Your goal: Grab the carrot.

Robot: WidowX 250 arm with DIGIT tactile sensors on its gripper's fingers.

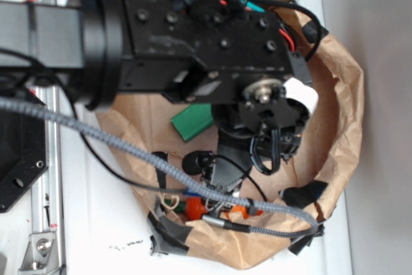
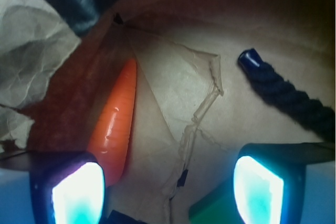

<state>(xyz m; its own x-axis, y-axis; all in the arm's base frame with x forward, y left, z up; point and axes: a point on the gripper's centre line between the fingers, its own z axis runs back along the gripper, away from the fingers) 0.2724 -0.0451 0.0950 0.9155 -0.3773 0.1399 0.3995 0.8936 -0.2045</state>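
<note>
Carrot point(image 2: 116, 119) is seen lying on the brown paper bag's floor point(image 2: 173, 82), against its left wall, just beside the left finger point(image 2: 79, 192). The end effector point(image 2: 168, 192) is spread, nothing pinched; bare paper lies between the fingers.

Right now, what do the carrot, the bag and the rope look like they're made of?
The carrot looks like smooth moulded plastic: bright orange with glossy highlights along its side. The bag looks like brown kraft paper, matte, with creases and crumpled walls. The rope looks like dark braided fibre, going by its twisted strands, with a shiny, seemingly sealed tip; the fibre itself cannot be told.
</note>
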